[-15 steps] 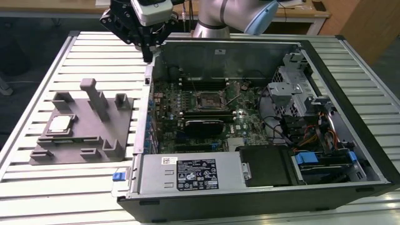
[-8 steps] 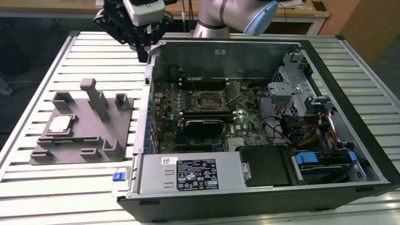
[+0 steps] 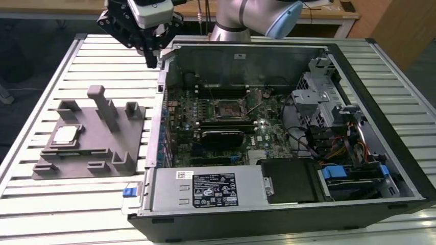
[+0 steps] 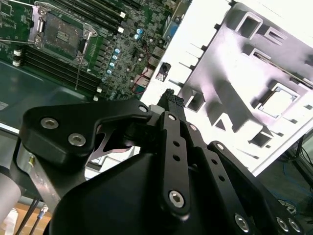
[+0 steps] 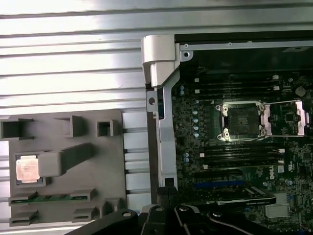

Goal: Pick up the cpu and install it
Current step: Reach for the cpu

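Ribbed metal slats form the desk (image 3: 41,204). In the exterior view an open computer case (image 3: 272,227) lies on it, with the grey fixture (image 3: 89,148) just beside it on the exterior view's left. The cpu (image 3: 66,134) rests flat in a recess of that fixture, well apart from the gripper (image 3: 151,62), which hangs over the far left corner of the case. Its jaws look pressed together and hold nothing. The empty socket (image 3: 227,108) sits mid-case. In the second wrist view the fingertips (image 4: 169,96) meet with no gap showing, and the cpu (image 4: 279,96) is a pale square in its pocket. In the first wrist view the cpu (image 5: 27,169) lies square in the fixture (image 5: 73,147), the socket (image 5: 242,120) has its load plate (image 5: 288,117) folded back, and the gripper (image 5: 166,193) touches neither. The step in hand seems to be the reach for the cpu. Done well, it would mean spreading the jaws before descending, centring over the cpu and lining up with its edges so it lifts level.
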Available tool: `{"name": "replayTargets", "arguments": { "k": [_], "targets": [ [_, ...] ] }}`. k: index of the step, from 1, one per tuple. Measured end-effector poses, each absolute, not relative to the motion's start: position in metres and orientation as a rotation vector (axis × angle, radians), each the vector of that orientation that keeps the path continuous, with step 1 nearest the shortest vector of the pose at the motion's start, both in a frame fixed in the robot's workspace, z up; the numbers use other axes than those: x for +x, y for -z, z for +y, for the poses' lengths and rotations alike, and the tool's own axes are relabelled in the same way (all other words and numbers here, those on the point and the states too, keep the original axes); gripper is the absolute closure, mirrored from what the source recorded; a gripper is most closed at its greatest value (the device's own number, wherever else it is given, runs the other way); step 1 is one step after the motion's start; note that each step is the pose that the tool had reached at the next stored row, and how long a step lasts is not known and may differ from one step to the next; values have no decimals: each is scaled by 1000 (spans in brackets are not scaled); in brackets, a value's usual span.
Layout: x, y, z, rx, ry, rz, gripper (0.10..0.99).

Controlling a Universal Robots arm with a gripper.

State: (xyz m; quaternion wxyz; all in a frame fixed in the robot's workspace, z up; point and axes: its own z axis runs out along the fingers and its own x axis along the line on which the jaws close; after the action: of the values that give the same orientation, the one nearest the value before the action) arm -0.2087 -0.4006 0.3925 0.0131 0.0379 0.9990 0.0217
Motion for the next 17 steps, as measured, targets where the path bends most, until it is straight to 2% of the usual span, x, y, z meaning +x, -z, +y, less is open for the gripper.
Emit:
{"name": "replayTargets", "arguments": {
  "k": [17],
  "targets": [
    [-224,-392,-401,118,-68,3112,980]
  ]
}}
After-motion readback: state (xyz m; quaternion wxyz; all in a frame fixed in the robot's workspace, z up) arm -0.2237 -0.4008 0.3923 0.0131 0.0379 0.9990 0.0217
